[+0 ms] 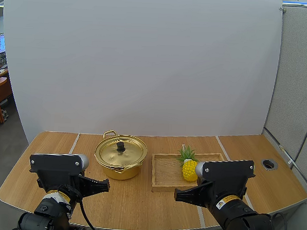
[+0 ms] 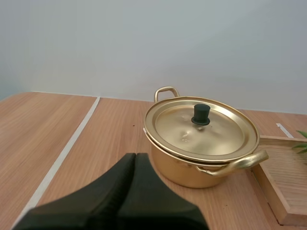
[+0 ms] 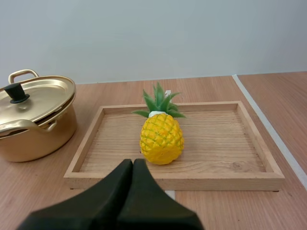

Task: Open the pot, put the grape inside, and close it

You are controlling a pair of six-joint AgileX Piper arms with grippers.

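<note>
Both arms are parked at the near edge of the desk [image 1: 54, 146]. My left end effector [image 2: 135, 156] is closed up on nothing, its fingers pressed together into one wedge. The pot [image 2: 192, 167] stands on the desk just ahead of it and a bit to its right, not touching. The lid [image 2: 216, 139] is on, with its black knob [image 2: 201, 114] upright in the middle. My right end effector [image 3: 133, 162] is closed and empty too. The fruit here is a yellow pineapple [image 3: 161, 138], standing upright in the tray [image 3: 230, 143] straight ahead of the right end effector and apart from it. The tray sits just beside the pot, which is ahead and to the left of that end effector.
</note>
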